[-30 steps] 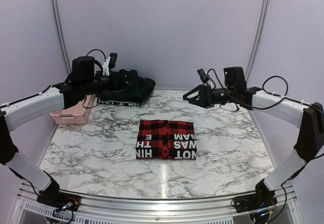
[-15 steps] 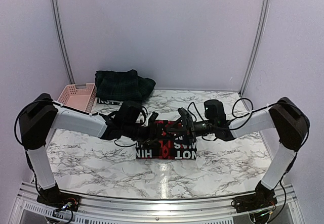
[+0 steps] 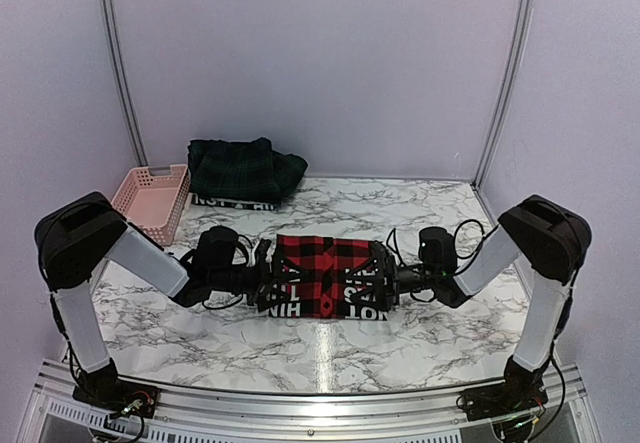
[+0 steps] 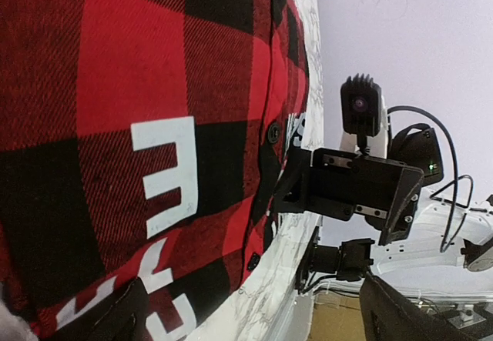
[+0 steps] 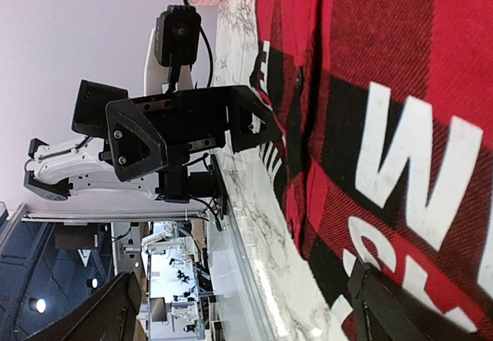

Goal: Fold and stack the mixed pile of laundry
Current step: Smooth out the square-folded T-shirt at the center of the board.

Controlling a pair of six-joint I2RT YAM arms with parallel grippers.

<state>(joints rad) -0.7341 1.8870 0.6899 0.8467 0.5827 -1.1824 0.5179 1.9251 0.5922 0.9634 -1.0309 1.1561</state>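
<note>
Both left tool (image 3: pixel 268 285) and right tool (image 3: pixel 378 280), spread, flank the folded, white-lettered red-and-black checked shirt (image 3: pixel 328 259).

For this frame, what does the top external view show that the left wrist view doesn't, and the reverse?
Only top external: the pink basket and the dark green plaid pile at the back. Only left wrist: small dark buttons up close. Both: the red-and-black checked shirt on the marble table and the open right gripper at its edge.
</note>
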